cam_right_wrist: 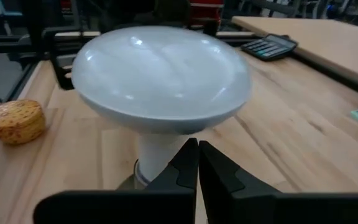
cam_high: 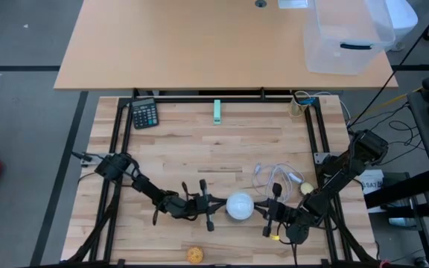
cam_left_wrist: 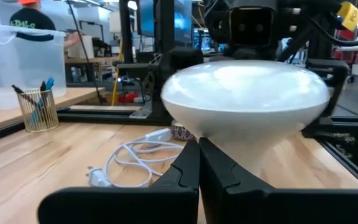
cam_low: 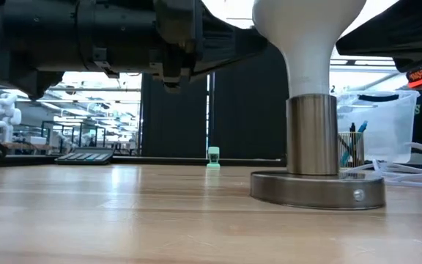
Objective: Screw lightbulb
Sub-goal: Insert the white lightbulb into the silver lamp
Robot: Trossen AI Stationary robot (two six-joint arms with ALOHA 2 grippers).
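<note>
High view: lightbulb (cam_high: 240, 206) seated upright in metal base (cam_low: 317, 187), table (cam_high: 222, 149) front-centre. Left pincer (cam_high: 208, 207), right pincer (cam_high: 269, 211) flanking, both closed, nothing gripped. Risk: closed fingers slipping off globe; base toppled.

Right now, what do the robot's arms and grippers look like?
Both arms are dark, slim and jointed. The left gripper and right gripper each end in two black fingers with matte, angular faces. The right arm carries a small yellow tag near the wrist, and black cables trail from the arm bases.
</note>
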